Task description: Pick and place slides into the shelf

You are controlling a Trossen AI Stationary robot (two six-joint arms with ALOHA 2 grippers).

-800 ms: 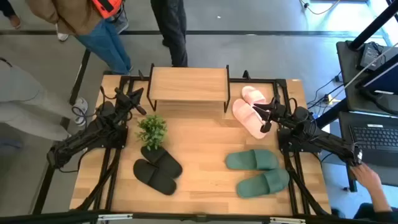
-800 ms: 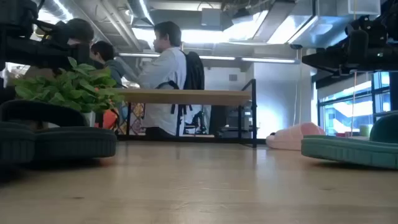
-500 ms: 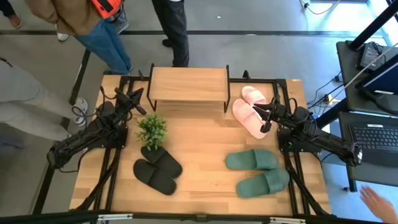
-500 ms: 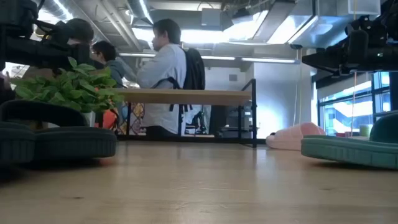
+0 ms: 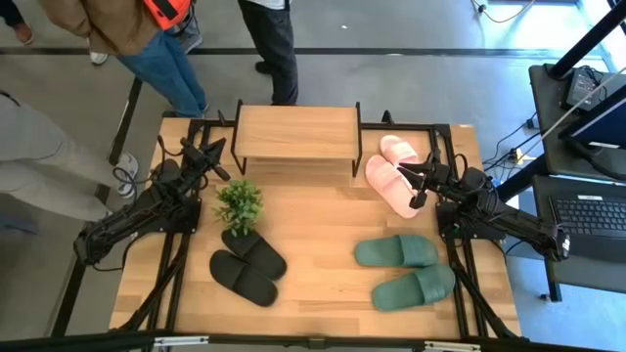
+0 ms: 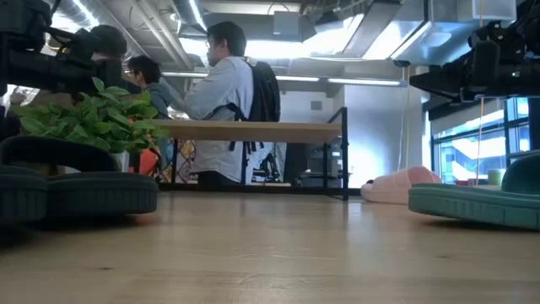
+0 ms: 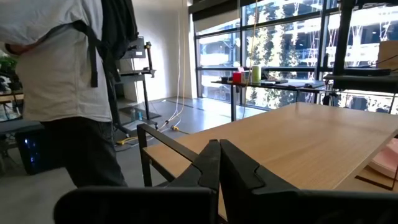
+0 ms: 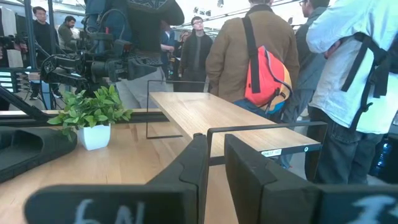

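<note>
The shelf (image 5: pixel 296 137) stands at the table's far edge, its wooden top bare. The pink slides (image 5: pixel 394 173) lie side by side to its right. Toward the near right lie the green slides (image 5: pixel 401 266). The black slides (image 5: pixel 248 268) lie near the middle left, side by side. My left gripper (image 5: pixel 219 159) hovers shut left of the shelf, and its fingers (image 7: pixel 218 163) point at the shelf. My right gripper (image 5: pixel 421 188) hangs above the pink pair's right edge, fingers (image 8: pixel 198 163) a narrow gap apart, touching nothing.
A small potted plant (image 5: pixel 239 205) stands between the shelf and the black slides, close to my left arm. Bare wood (image 5: pixel 323 210) lies in the table's middle. Several people (image 5: pixel 264 39) stand just beyond the far edge, behind the shelf. A desk with a laptop (image 5: pixel 587 210) is to the right.
Both arms have kept still and no slide has moved. A person's hand at the near right corner, off the table, has drawn back out of view. The people behind the shelf have shifted a little.
</note>
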